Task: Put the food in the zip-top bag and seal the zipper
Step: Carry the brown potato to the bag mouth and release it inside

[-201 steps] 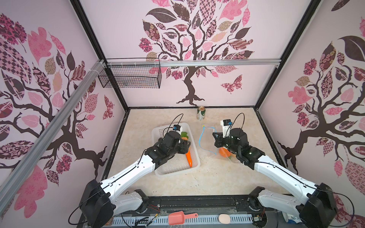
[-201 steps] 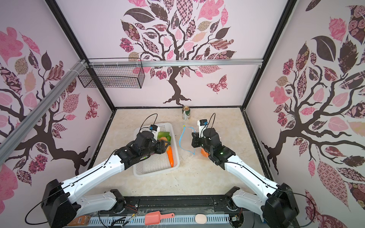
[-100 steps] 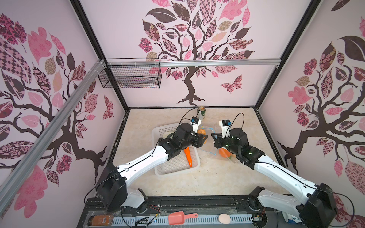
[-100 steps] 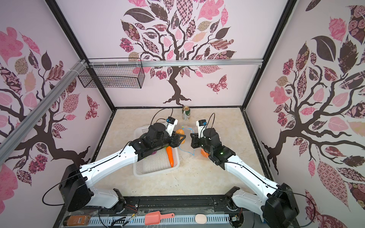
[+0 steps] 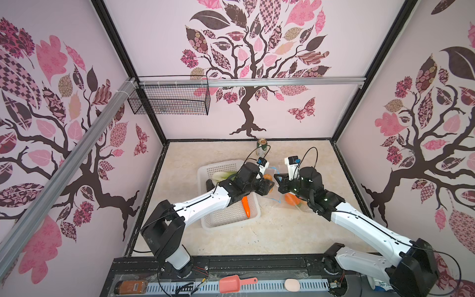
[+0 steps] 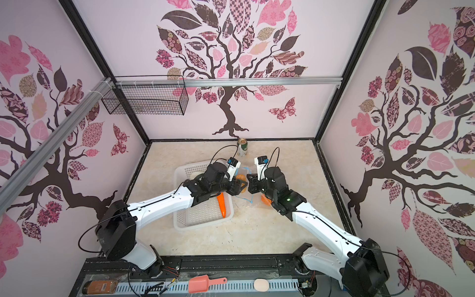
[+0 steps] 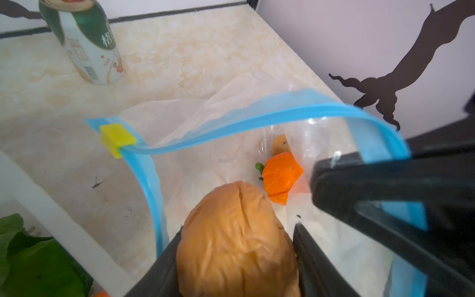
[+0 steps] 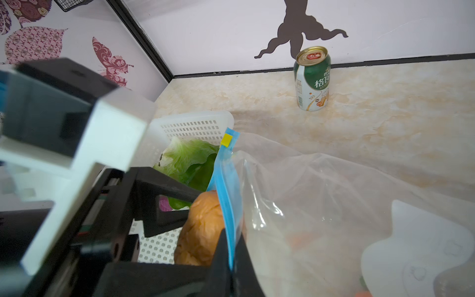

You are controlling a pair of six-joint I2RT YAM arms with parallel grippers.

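My left gripper (image 7: 235,239) is shut on a tan, wrinkled bread roll and holds it at the open mouth of the clear zip-top bag (image 8: 334,192). The right gripper (image 8: 228,259) is shut on the blue zipper (image 7: 231,120) and lifts that edge, with the yellow slider (image 7: 117,138) at the far end. Inside the bag lies a small orange pumpkin (image 7: 280,174). The lettuce (image 8: 187,162) and the carrot (image 5: 246,205) lie in the white basket (image 5: 231,221). In both top views the two grippers nearly meet, left (image 5: 268,185) and right (image 5: 277,180).
A green-and-white drink can (image 5: 262,147) stands near the back wall behind the bag. The basket's right rim (image 7: 51,218) runs close beside the bag's mouth. A white label (image 8: 411,244) shows on the bag. A pink scoop (image 5: 235,282) lies on the front rail.
My left arm has swung right from over the basket to the bag's mouth, carrying the bread roll. The right gripper has stayed in place on the zipper.
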